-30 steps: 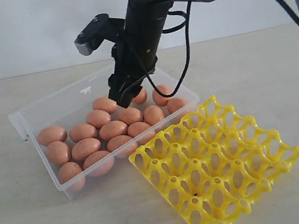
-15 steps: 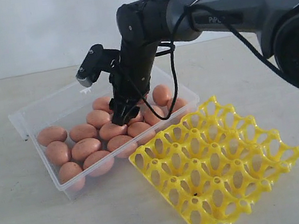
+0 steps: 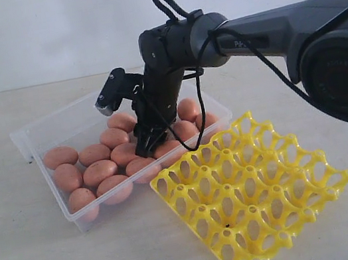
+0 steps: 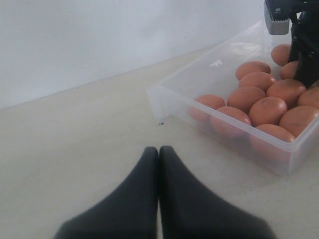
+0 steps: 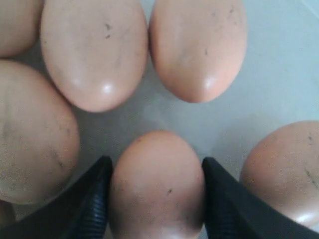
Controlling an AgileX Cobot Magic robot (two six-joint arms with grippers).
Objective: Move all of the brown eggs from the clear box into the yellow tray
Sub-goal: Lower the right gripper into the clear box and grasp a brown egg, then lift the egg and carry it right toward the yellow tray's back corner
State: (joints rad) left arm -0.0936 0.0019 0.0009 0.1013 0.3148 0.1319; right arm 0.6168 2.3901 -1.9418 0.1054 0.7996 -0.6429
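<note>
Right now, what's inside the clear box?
The clear box holds loose brown eggs and the right gripper, a finger each side of one egg. The arm covers some eggs behind it, so no exact count.

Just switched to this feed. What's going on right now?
The right gripper is down inside the clear box. Its fingers straddle one brown egg, close against its sides; whether they are clamped on it is not clear. That egg sits low in the box among the other brown eggs. The yellow tray beside the box has no egg in it. The left gripper is shut and empty, over the table away from the box.
</note>
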